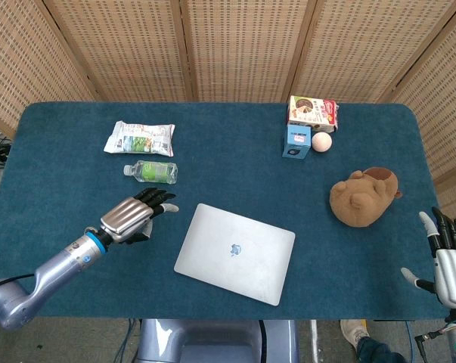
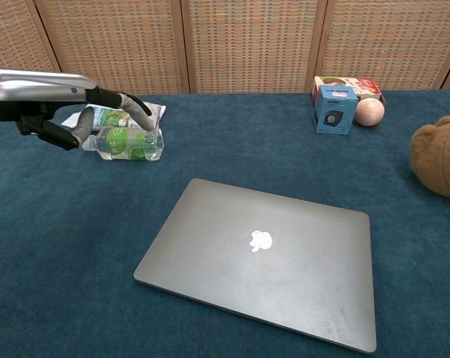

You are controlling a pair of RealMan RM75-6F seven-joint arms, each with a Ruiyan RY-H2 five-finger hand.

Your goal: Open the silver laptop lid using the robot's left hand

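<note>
A silver laptop (image 1: 235,253) (image 2: 266,257) lies with its lid down on the blue table, its logo facing up. My left hand (image 1: 134,213) (image 2: 57,101) hovers just left of the laptop's far left corner, fingers stretched toward it and holding nothing. It does not touch the lid. My right hand (image 1: 448,257) stays at the table's right front edge, fingers spread and empty; the chest view does not show it.
A green-labelled water bottle (image 1: 151,172) (image 2: 124,143) lies just beyond my left hand, with a snack bag (image 1: 139,138) behind it. A blue box (image 1: 296,141), a pink ball (image 1: 321,141) and a snack carton (image 1: 313,112) stand at the back right. A brown plush toy (image 1: 364,197) sits right of the laptop.
</note>
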